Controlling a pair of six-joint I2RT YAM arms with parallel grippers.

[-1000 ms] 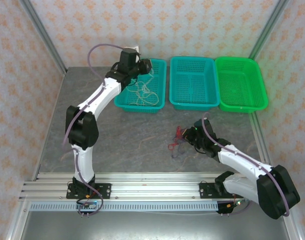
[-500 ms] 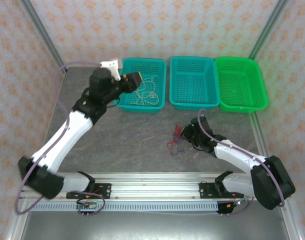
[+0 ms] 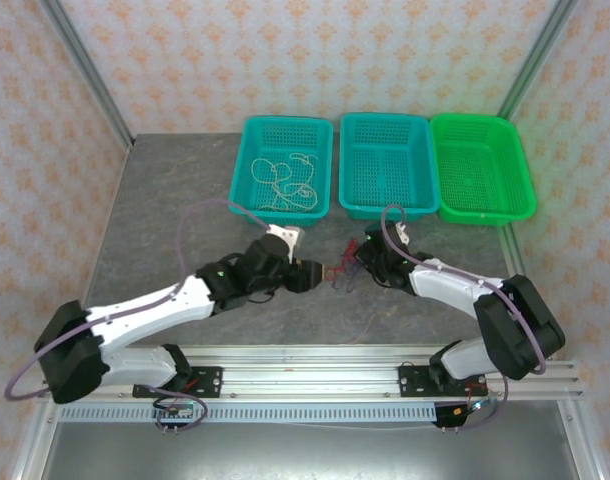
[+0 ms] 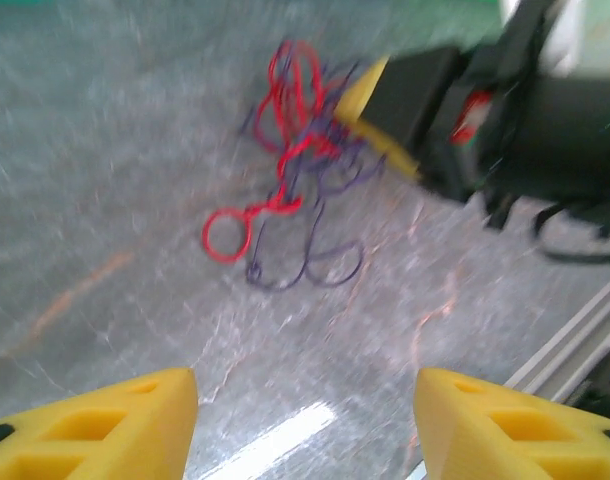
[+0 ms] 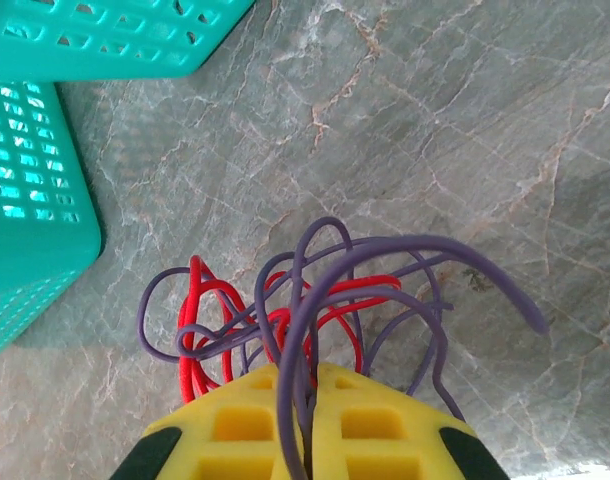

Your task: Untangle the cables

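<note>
A small tangle of red and dark purple cables (image 3: 343, 275) lies on the grey table between my two grippers. My right gripper (image 5: 307, 400) is shut on it, with purple and red strands (image 5: 315, 290) pinched between the yellow fingers and looping out over the table. My left gripper (image 4: 305, 400) is open and empty, its yellow fingers (image 4: 115, 420) wide apart, just short of the tangle (image 4: 295, 190). From above, the left gripper (image 3: 313, 276) faces the right gripper (image 3: 359, 264) across the tangle. Cream-white cables (image 3: 285, 182) lie loose in the left teal basket (image 3: 247, 205).
Three baskets line the back of the table: the left teal one, a middle teal basket (image 3: 387, 205) and a green basket (image 3: 483, 212). The corner of a teal basket (image 5: 45, 230) is close to the right gripper. An aluminium rail (image 3: 305, 375) runs along the near edge.
My left arm swung away from the left teal basket and came down to well above the table in front of the tangle. My right gripper shifted up and left with the tangle.
</note>
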